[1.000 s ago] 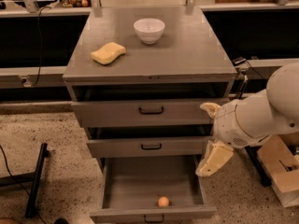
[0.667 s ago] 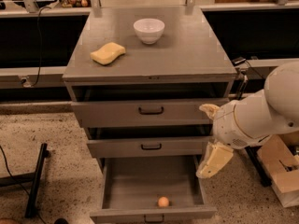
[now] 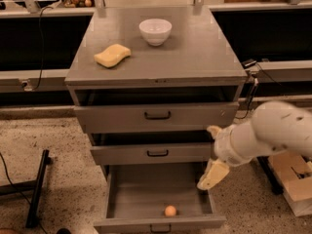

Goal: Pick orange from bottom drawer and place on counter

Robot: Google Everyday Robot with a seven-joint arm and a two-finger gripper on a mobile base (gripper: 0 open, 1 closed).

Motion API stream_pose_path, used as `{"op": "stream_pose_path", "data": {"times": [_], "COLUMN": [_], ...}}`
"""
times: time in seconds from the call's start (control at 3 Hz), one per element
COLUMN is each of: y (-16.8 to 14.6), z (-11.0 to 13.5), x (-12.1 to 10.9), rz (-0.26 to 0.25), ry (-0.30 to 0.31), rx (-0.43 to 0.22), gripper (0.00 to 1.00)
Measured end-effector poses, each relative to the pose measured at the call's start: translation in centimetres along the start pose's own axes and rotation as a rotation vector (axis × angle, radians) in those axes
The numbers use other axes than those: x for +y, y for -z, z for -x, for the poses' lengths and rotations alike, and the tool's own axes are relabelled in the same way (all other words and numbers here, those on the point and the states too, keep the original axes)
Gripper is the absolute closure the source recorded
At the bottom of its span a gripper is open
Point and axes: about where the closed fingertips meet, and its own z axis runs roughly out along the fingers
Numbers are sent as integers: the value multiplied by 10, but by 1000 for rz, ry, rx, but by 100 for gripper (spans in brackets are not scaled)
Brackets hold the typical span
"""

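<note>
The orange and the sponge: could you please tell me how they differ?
The orange is a small round ball; the sponge is a larger, flat, wavy yellow slab. The orange lies in the open bottom drawer, near its front; the sponge lies on the counter, left of the bowl. Both lie free: the claw hangs open at the drawer's right side, above and right of the orange.

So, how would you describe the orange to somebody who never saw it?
Look at the grey cabinet; its bottom drawer is open. The orange lies alone inside, near the front wall, the gripper hanging above right. It is a small ball, unlike the wavy sponge on the counter.
</note>
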Motion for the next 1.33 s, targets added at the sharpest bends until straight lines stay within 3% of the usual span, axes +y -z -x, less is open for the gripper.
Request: {"op": "stream_pose_path", "data": {"times": [0.33, 0.67, 1.0, 1.33], "y": [-74, -105, -103, -127], "z": [-35, -48, -48, -47], "x": [7, 4, 5, -6], "rz": [-12, -25, -48, -82], "ry": [-121, -164, -168, -139], "rx": [-87, -119, -108, -144], "gripper": [0, 0, 0, 0]}}
